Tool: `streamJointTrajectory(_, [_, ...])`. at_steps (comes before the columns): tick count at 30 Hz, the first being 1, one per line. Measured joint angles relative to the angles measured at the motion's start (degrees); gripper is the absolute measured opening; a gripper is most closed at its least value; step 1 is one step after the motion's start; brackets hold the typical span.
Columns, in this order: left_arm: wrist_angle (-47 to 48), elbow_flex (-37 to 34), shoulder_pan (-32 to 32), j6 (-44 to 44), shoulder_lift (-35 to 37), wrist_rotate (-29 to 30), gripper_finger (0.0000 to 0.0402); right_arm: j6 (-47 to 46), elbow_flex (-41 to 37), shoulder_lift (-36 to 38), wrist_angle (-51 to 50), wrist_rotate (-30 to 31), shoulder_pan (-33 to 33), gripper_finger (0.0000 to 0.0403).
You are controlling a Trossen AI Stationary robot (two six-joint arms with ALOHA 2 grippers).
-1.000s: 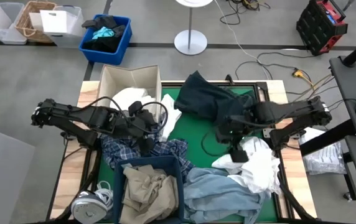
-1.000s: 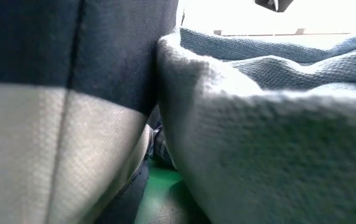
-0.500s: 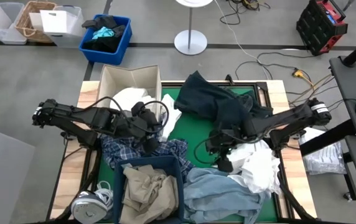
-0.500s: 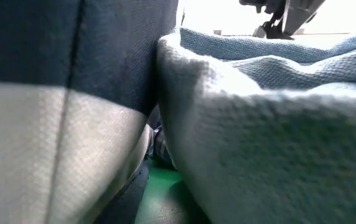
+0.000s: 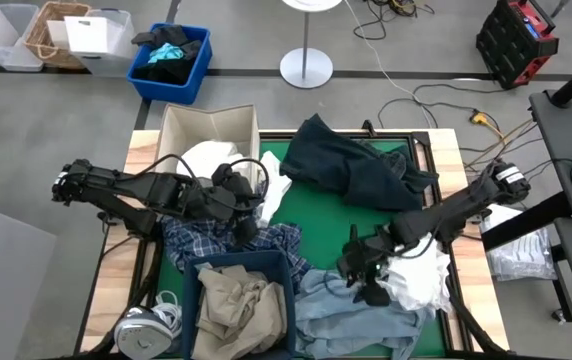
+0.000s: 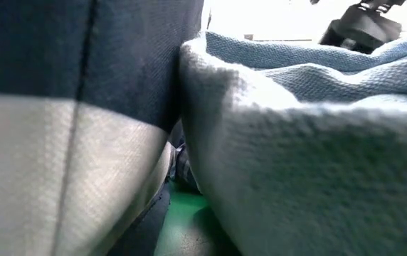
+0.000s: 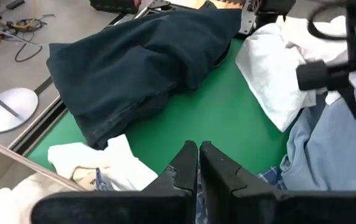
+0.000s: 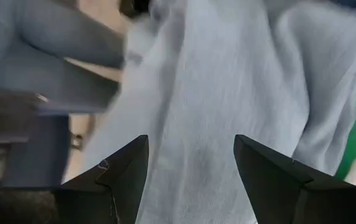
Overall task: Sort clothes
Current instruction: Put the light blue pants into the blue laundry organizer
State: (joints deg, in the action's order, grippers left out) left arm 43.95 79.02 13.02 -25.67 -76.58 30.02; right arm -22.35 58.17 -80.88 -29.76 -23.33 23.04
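Denim, pale blue and crumpled, lies directly under the right gripper (image 8: 190, 180), whose two dark fingers stand wide apart with nothing between them; in its wrist view the light blue denim garment (image 8: 228, 93) fills nearly everything ahead of the fingertips. From above, that gripper (image 5: 366, 283) hangs over the denim's edge, with the heap of white shirts (image 5: 416, 280) just beside it on the outer side and the dark navy piece (image 5: 351, 160) well beyond it across bare green mat on the desk (image 5: 316, 210).

I would judge the denim the heaviest thing here: thick, limp, not slippery, nothing to break. It will drag and unfold as it rises, and may tug the white shirts touching it. A raised fold or ridge near the gripper looks the best place to pinch, rather than flat cloth.

The left gripper (image 7: 198, 163) has its fingers pressed together, seemingly empty, with the blue-white plaid shirt (image 5: 216, 243) below and beside it and a white shirt (image 5: 206, 158) spilling from the beige box behind. Tan trousers (image 5: 234, 300) sit in the blue bin near that gripper. The low view is blocked by cloth, though denim shows close up.
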Motion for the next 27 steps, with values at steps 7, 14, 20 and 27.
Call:
streamJointTrajectory(7, [-2.28,0.0,0.07,-4.82,0.0,0.02,0.0,-1.43,-4.23,-3.69,-0.05,3.29,0.94,0.0228])
streamJointTrajectory(14, [-3.15,0.0,0.07,-5.11,0.0,0.02,0.0,2.95,-5.0,-9.8,2.49,0.41,0.19,0.0182])
streamJointTrajectory(20, [-5.99,-0.01,0.16,-3.32,0.0,-0.09,0.0,6.63,-4.99,-7.56,1.88,1.51,-1.79,0.0026])
streamJointTrajectory(27, [-11.95,1.72,0.17,2.86,-0.1,-2.22,0.0,7.39,3.03,5.99,-9.9,19.18,-3.47,0.0012])
